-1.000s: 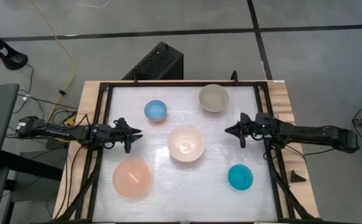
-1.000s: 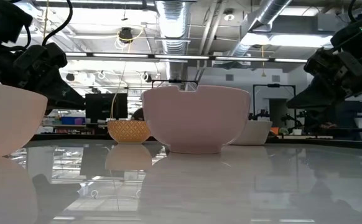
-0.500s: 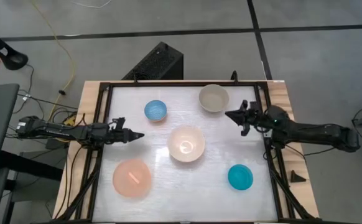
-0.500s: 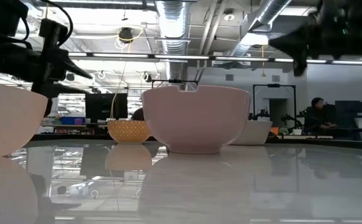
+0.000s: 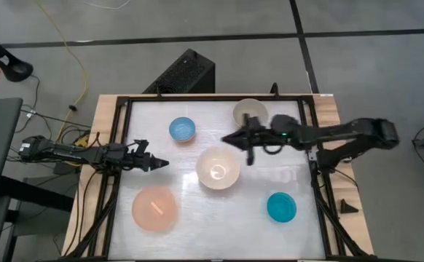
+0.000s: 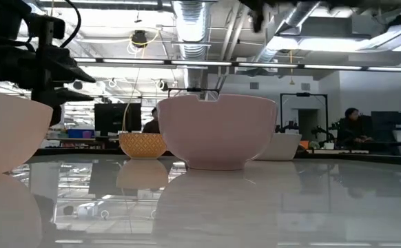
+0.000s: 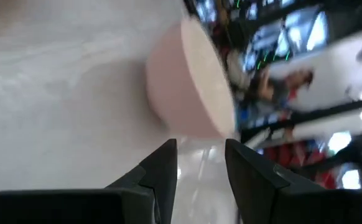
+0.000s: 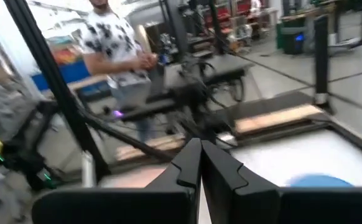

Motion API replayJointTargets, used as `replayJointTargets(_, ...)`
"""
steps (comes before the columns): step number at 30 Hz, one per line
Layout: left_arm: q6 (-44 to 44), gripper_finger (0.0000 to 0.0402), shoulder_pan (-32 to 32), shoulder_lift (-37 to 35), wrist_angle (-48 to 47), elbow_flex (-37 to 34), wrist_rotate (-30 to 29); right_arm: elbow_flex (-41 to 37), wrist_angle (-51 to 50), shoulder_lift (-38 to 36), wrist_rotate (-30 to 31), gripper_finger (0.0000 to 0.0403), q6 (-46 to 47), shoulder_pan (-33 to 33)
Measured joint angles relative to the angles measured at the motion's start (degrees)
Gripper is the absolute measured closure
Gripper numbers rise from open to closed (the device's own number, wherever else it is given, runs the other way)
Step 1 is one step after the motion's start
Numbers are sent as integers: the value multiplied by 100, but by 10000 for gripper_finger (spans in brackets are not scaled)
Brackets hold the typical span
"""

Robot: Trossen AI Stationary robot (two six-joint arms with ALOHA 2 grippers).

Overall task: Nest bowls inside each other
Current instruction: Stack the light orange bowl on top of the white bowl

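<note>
Since a second ago the right pincer (image 5: 230,137), fingers together and empty, has swung inward between the grey bowl (image 5: 250,110) and cream bowl (image 5: 218,167). No bowl is nested yet; it must next open over one. Left pincer (image 5: 159,164), slightly apart, waits left of the cream bowl.

The right arm stretches far across the table's middle, its right gripper (image 5: 230,137) pinched closed. The left gripper (image 5: 161,163) waits at the left side, fingers slightly parted.

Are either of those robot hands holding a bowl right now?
No, nothing is held. The right hand is shut and empty above the table; the left hand is open beside the cream-white bowl.
</note>
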Motion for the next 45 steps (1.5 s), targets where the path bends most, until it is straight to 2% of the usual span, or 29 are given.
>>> replayJointTargets(3, 381, 278, 0, 4, -749, 411, 606, 817, -110, 867, -152, 358, 202, 181)
replayJointTargets(5, 622, 278, -4, 49, -1661, 820, 774, 1341, -254, 1417, -234, 358, 110, 279)
replayJointTargets(8, 1064, 278, -2, 173, -3079, 1504, 700, 2195, -369, 2217, -266, 358, 45, 374)
replayJointTargets(12, 1376, 278, -2, 354, -4763, 2343, 290, 3369, -980, 3176, -706, 356, 42, 373)
replayJointTargets(16, 1401, 278, 0, 489, -5721, 2792, 426, 4439, -1666, 4070, -860, 348, 40, 322)
replayJointTargets(23, 1369, 278, -78, 490, -6488, 2874, 749, 6002, -2196, 5321, -960, 316, -20, 316)
replayJointTargets(33, 1373, 278, -190, 499, -6631, 2874, 749, 7413, -2903, 6716, -771, 224, 33, 475)
replayJointTargets(41, 1470, 278, -190, 501, -6650, 2874, 526, 8399, -3370, 7348, -812, 183, -85, 587)
replayJointTargets(45, 1621, 278, -190, 500, -6706, 2872, 410, 8422, -3621, 7427, -816, 181, -154, 622)
